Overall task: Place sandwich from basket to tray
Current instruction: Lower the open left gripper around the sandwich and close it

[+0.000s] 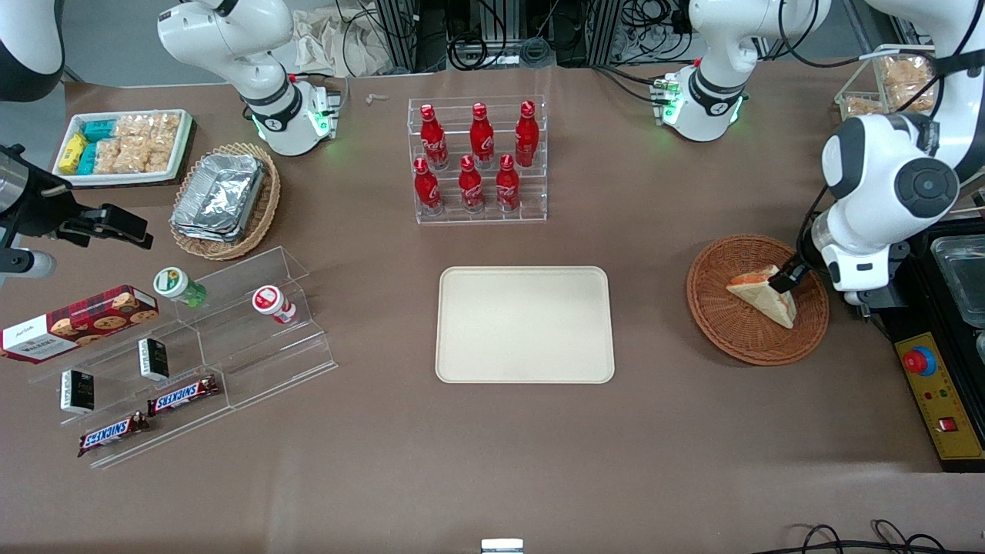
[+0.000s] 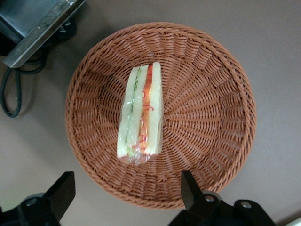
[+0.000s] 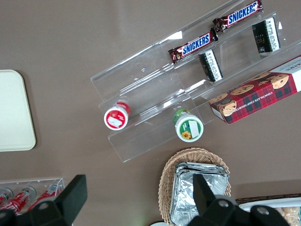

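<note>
My gripper (image 2: 127,193) hangs over the basket (image 2: 211,117), jaws spread and holding nothing. Sandwich (image 2: 141,113) lies in it, long axis 12-to-6, crosswise to my jaw line; tray (image 1: 525,324) bare.

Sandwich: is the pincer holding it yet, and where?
No, nothing is held. The pincer hangs open above the basket, fingers apart and clear of the sandwich, which lies in the basket.
</note>
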`<control>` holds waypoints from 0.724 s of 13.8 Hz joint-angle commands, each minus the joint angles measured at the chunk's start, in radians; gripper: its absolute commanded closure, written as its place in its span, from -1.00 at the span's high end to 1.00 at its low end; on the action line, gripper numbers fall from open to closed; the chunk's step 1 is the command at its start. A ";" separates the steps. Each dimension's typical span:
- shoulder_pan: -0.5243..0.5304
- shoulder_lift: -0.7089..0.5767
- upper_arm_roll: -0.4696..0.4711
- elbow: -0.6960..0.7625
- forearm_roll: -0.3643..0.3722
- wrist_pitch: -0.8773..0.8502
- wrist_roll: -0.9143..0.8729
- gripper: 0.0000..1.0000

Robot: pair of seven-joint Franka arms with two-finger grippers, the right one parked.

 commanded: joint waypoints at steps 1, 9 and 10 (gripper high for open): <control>0.003 0.055 0.022 -0.008 -0.031 0.075 -0.021 1.00; 0.003 0.140 0.023 -0.036 -0.041 0.173 -0.021 1.00; 0.003 0.152 0.023 -0.036 -0.041 0.179 -0.021 1.00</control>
